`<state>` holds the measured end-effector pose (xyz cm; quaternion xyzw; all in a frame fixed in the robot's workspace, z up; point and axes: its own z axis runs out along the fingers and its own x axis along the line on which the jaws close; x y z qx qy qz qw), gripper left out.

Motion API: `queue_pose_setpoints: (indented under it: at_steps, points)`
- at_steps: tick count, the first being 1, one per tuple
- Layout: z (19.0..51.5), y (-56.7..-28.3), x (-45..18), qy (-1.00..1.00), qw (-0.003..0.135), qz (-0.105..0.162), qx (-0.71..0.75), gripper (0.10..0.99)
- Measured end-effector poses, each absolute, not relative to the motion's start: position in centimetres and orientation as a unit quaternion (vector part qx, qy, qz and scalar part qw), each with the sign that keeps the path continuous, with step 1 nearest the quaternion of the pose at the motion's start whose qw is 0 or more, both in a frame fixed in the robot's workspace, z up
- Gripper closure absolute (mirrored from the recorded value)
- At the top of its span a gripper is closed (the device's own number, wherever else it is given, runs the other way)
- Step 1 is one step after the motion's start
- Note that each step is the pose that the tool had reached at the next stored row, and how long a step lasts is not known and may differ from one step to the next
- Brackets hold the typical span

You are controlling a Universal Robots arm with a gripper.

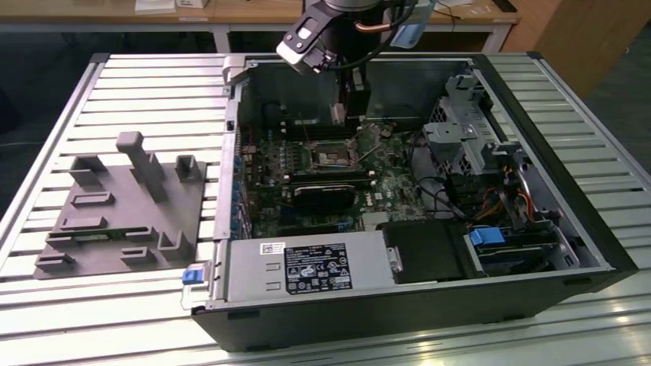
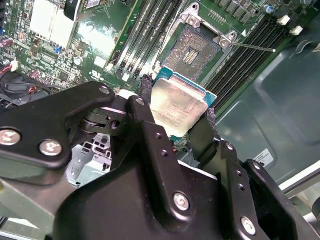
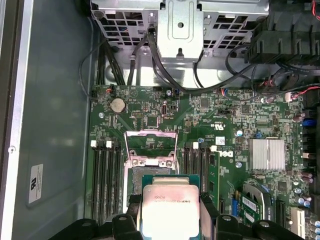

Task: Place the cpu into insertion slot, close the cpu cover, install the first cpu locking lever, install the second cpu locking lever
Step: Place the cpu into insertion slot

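Fingers (image 2: 201, 137) pinching cpu (image 2: 175, 107), metal face up

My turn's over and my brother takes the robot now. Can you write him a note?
Fingers: shut on the small pale silvery square cpu, held over the green circuit board.
Square dark-centred insertion slot with silvery rim: empty, cpu not in.
Square silvery metal-frame cpu cover: raised open.
Done: cpu picked up. Left: the other task steps.

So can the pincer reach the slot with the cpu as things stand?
Probably yes: the pincer, shut on the cpu, hangs close over the slot, whose dark centre lies bare with nothing between.
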<state>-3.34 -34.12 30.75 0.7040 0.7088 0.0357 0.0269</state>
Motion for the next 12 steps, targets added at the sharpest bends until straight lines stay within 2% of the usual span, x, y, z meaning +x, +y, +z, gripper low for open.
queue_pose_setpoints:
  at_steps: [12]
  points:
    - [30.39,-34.12,-3.34,0.709,0.027,0.036,0.704,0.541]
